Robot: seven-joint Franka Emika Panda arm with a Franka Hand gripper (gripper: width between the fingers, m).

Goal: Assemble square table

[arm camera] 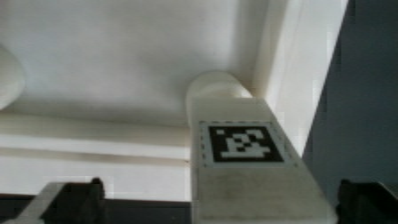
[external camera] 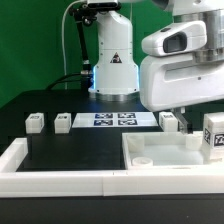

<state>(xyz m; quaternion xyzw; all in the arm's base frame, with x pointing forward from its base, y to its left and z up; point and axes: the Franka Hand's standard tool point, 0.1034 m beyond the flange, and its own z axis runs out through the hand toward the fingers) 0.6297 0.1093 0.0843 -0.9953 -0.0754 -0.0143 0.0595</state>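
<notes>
The gripper (arm camera: 214,203) is wide open, its fingers (arm camera: 71,200) on either side of a tagged leg (arm camera: 249,140) without clamping it. The table top (external camera: 165,152) lies at the surface's (external camera: 70,150) front corner on the exterior view's right. Three other legs (external camera: 35,122) stand in a row with the marker board (external camera: 110,120), toward the back edge.
</notes>
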